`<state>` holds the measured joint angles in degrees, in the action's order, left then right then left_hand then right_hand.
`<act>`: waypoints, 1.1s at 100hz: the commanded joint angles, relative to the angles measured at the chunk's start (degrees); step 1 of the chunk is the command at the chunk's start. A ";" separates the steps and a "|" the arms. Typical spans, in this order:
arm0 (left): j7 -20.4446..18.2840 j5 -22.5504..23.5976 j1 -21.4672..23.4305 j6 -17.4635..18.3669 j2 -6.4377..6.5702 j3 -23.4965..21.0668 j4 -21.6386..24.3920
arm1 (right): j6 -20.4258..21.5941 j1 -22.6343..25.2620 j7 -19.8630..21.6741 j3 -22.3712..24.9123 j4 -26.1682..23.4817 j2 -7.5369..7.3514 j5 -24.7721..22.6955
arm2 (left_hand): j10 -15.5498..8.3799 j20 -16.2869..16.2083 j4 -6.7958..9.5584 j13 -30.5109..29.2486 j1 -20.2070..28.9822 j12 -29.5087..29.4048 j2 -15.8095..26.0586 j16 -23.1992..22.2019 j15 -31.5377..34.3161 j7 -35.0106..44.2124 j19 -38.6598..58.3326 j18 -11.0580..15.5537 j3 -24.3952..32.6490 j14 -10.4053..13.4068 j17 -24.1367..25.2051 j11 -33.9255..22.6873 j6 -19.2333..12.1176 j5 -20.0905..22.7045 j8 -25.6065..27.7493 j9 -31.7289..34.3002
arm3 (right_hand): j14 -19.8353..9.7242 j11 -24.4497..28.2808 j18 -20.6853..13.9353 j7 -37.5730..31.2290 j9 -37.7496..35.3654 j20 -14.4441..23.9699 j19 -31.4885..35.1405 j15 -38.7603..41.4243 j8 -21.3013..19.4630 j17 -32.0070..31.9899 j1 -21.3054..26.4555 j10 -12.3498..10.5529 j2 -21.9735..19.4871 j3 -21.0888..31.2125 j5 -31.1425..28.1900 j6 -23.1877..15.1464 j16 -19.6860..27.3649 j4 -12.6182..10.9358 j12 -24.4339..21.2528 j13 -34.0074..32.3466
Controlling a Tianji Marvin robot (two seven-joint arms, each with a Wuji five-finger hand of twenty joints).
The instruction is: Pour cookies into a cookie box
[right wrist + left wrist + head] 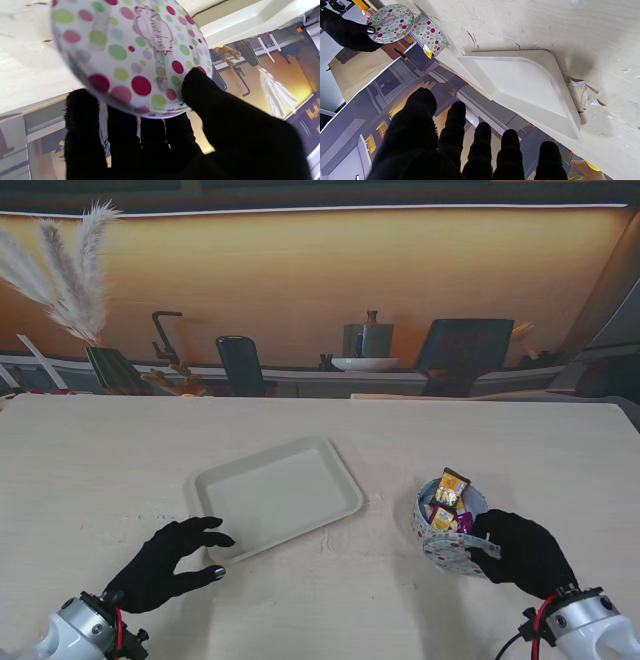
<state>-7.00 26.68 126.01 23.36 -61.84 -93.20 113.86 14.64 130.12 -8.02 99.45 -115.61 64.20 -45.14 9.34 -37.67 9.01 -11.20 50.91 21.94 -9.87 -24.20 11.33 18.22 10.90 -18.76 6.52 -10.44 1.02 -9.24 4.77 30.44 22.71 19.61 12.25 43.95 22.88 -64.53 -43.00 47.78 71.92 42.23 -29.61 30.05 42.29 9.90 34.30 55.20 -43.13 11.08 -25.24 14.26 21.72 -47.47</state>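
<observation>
A round polka-dot cookie box (427,518) (430,33) stands on the table to the right, with several wrapped cookies (449,495) sticking out of its open top. My right hand (525,552) (345,32) is shut on the box's polka-dot lid (455,548) (390,22) (132,55), tilted just nearer to me than the box; thumb and fingers (200,92) pinch its rim. My left hand (170,565) is open, fingers (455,117) spread, hovering by the near-left corner of a bare white tray (275,495) (520,85).
The pale wooden table (120,470) has scuffed, peeling patches (580,92) beside the tray. Beyond its far edge is a counter with pampas grass (65,275), dark chairs (240,365) and a pot (368,338).
</observation>
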 commanded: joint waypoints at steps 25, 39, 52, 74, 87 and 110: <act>-0.98 -0.19 0.73 0.29 -0.26 -0.11 0.57 | -2.68 -7.83 4.91 -4.32 2.03 -0.52 2.87 | 0.07 -1.82 -1.73 -1.10 1.12 -0.31 2.69 -1.44 0.53 -0.90 0.23 -0.91 -1.84 -0.12 -0.42 0.71 -0.72 0.82 0.43 1.16 | 1.49 -0.91 1.42 -0.58 1.06 -1.38 -0.95 -1.84 -2.38 -2.83 0.37 -0.85 -1.68 1.65 -0.64 0.16 1.07 -0.22 -0.49 1.97; -0.99 -0.19 0.77 0.13 -0.27 -0.11 0.65 | -5.51 -12.32 7.12 -6.26 4.72 -0.81 5.44 | -0.02 -1.96 -1.72 -1.04 1.11 -0.31 2.76 -1.43 0.54 -0.92 0.23 -0.87 -1.92 -0.11 -0.47 0.74 -0.70 0.82 0.46 1.17 | 1.48 -1.10 1.34 -0.60 2.80 -1.42 -0.95 -2.29 -2.59 -4.81 0.45 -0.74 -1.89 1.69 -0.44 0.47 1.22 -0.21 -0.31 4.02; -1.11 -0.32 0.74 -0.07 -0.25 -0.05 0.65 | -8.48 -16.49 8.04 -8.05 7.47 -0.91 7.28 | -0.11 -2.06 -1.72 -1.01 1.08 -0.31 2.82 -1.43 0.56 -0.95 0.23 -0.89 -1.99 -0.14 -0.53 0.77 -0.74 0.77 0.48 1.12 | 1.55 -1.22 1.45 -0.67 4.04 -1.35 -0.76 -2.45 -2.75 -5.76 0.36 -0.59 -2.14 1.62 -0.23 0.68 1.30 -0.19 -0.20 5.40; -1.14 -0.32 0.76 -0.62 -0.27 -0.02 0.83 | -14.10 -21.80 7.77 -9.91 12.01 -0.81 7.71 | -0.04 -2.17 -1.70 -1.03 1.11 -0.29 2.81 -1.43 0.58 -0.94 0.16 -0.83 -2.06 -0.17 -0.48 0.75 -0.70 0.83 0.52 1.13 | 1.33 -1.20 1.11 -1.07 6.57 -1.16 -0.48 -2.46 -3.14 -8.10 -0.01 -0.57 -2.43 1.80 0.10 0.86 1.38 -0.12 0.03 8.09; -1.30 -0.34 0.75 -0.90 -0.25 0.01 0.91 | -17.29 -24.12 6.68 -11.01 14.73 -0.44 9.33 | -0.04 -2.22 -1.70 -0.96 1.08 -0.29 2.85 -1.42 0.55 -0.98 0.14 -0.84 -2.10 -0.16 -0.50 0.77 -0.71 0.76 0.52 1.14 | 1.25 -0.66 1.32 -1.15 9.13 -0.75 0.05 -1.92 -3.09 -9.83 0.29 -0.53 -2.42 1.67 0.36 1.67 1.08 -0.10 0.39 10.75; -1.54 -0.55 0.59 -1.36 -0.21 0.22 0.95 | -19.81 -26.55 3.48 -12.17 18.43 0.20 9.94 | -0.05 -2.34 -1.70 -1.11 1.05 -0.26 2.93 -1.47 0.65 -0.97 0.18 -0.90 -2.15 -0.09 -0.65 0.75 -0.72 0.75 0.56 1.09 | 1.23 0.09 1.29 -1.36 10.25 -0.53 0.63 -1.06 -3.15 -9.79 0.52 -0.45 -2.48 1.75 0.55 1.86 0.67 -0.13 0.69 11.55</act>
<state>-7.42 26.34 126.16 22.30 -61.83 -93.13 114.27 -4.49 103.84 -5.58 87.30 -97.84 64.03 -35.26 9.37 -38.44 9.01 -11.21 50.92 21.94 -9.86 -24.22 11.42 18.20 10.93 -19.31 5.84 -10.47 0.38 -9.24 4.78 30.44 22.72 19.61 12.93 43.24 23.06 -61.62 -34.95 46.68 71.89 40.25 -31.65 20.54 37.19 9.84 33.36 54.39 -42.21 15.25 -24.59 15.19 21.83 -37.53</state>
